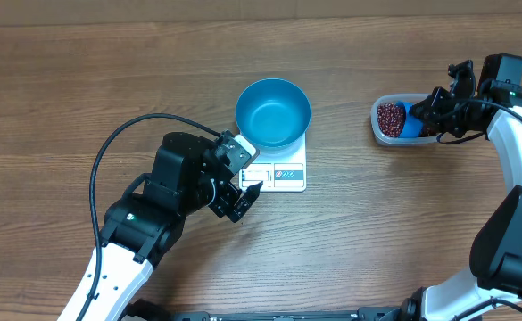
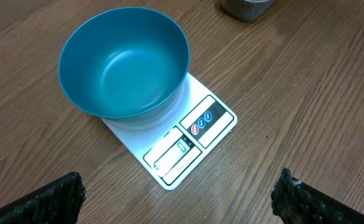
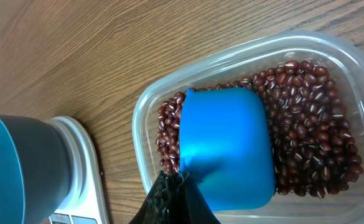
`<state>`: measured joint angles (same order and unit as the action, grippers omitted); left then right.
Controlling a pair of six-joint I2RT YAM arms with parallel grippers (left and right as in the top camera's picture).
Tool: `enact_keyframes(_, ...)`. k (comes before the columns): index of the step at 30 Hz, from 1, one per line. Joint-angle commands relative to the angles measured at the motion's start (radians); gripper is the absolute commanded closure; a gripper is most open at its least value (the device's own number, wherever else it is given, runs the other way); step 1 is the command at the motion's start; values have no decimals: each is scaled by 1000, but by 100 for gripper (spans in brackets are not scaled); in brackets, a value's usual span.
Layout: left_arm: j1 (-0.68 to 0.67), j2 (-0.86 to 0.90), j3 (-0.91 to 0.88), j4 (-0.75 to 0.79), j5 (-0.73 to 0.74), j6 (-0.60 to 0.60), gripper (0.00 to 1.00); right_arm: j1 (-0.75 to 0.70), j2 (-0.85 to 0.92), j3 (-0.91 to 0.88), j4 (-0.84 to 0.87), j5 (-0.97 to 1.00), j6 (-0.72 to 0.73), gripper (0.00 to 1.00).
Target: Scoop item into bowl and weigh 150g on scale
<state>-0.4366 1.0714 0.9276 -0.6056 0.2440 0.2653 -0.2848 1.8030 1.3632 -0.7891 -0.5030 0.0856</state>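
Observation:
The bright blue bowl (image 1: 272, 111) (image 2: 124, 62) stands empty on the white scale (image 1: 287, 175) (image 2: 214, 118). My left gripper (image 1: 243, 178) (image 2: 178, 191) hovers open just off the scale's front left corner, nothing between its fingers (image 2: 51, 200). At the right, a clear tub (image 1: 381, 134) (image 3: 143, 118) holds the item, dark red-brown beans (image 1: 389, 116) (image 3: 306, 124). A small blue scoop (image 1: 412, 120) (image 3: 228, 146) lies in the beans with its smooth outside toward the wrist camera. My right gripper (image 1: 432, 109) (image 3: 180, 193) is shut on the scoop's near end; the handle is hidden by the fingers.
Bare wooden table lies between the scale and the tub. The left arm's black cable (image 1: 109, 169) loops over the table left of the bowl. The bowl (image 3: 14, 168) and scale (image 3: 82, 168) show at the left edge of the right wrist view.

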Motion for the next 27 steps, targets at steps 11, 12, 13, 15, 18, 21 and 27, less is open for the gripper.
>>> enact_keyframes(11, 4, -13, -9, 0, 15, 8, 1, -34, 44, -1, -13, -64, 15, 96)
enact_keyframes(12, 4, -13, -9, 0, 16, 8, 0, -40, 50, -1, -14, -63, 15, 96)
enact_keyframes(13, 4, -13, -9, 0, 15, 8, 0, -47, 55, -1, -14, -63, 15, 96)
enact_keyframes(15, 4, -13, -9, 0, 15, 8, 0, -58, 63, -1, -17, -63, 14, 96)
enact_keyframes(18, 4, -13, -9, 0, 16, 8, 0, -65, 72, -1, -22, -64, 9, 96)
enact_keyframes(21, 4, -13, -9, 0, 16, 8, 0, -65, 73, -1, -29, -59, -8, 96)
enact_keyframes(27, 4, -13, -9, 0, 15, 8, 0, -65, 73, -2, -29, -36, -7, 96)
